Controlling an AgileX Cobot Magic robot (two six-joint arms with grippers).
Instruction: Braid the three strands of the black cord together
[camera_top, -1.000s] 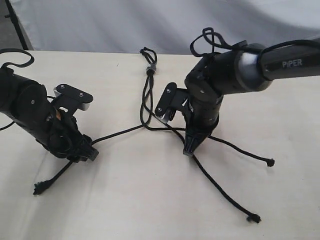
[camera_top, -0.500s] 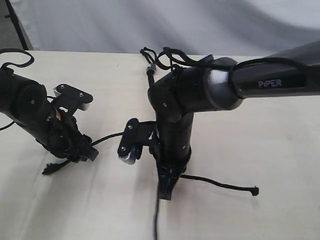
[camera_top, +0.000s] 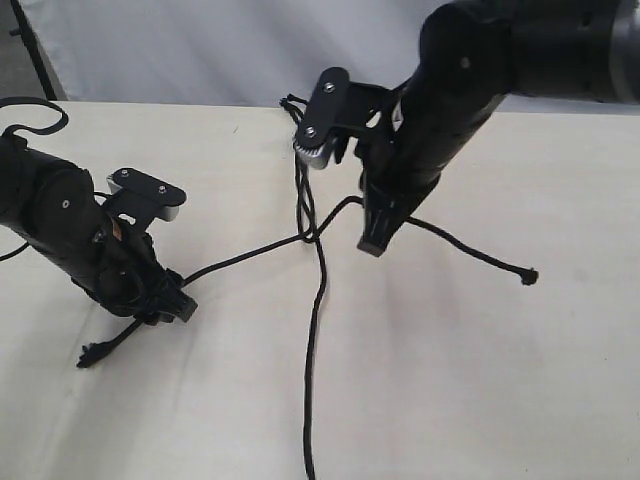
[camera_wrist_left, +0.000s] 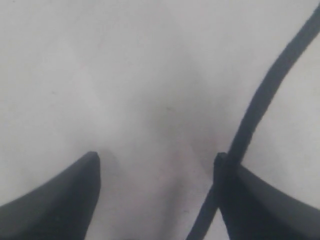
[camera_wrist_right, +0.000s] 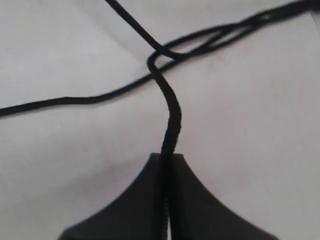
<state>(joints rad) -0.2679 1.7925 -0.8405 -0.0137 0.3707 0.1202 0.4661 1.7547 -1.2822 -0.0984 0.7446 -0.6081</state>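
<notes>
Item: black cord (camera_top: 303, 200), flat on pale table (camera_top: 470, 400); joined end beyond right gripper (camera_top: 375, 240), partly hidden behind that arm's wrist camera (camera_top: 325, 110).
Three strands (camera_top: 312, 235) crossing just beside right gripper's tip.
Right-hand strand (camera_top: 470, 250): pinched between the closed jaws of right gripper (camera_wrist_right: 167, 161), bending from the fingertips toward the crossing (plainest in right wrist view); knotted tip (camera_top: 529, 277) lying well out past the gripper.
Left-hand strand (camera_top: 240, 262): running to left gripper (camera_top: 172, 306); frayed tip (camera_top: 86, 354) just past it.
Left gripper (camera_wrist_left: 156, 159): jaws parted, strand laid along inner edge of one finger (camera_wrist_left: 250, 200), not clamped.
Middle strand (camera_top: 313, 340): loose, touching neither gripper.
</notes>
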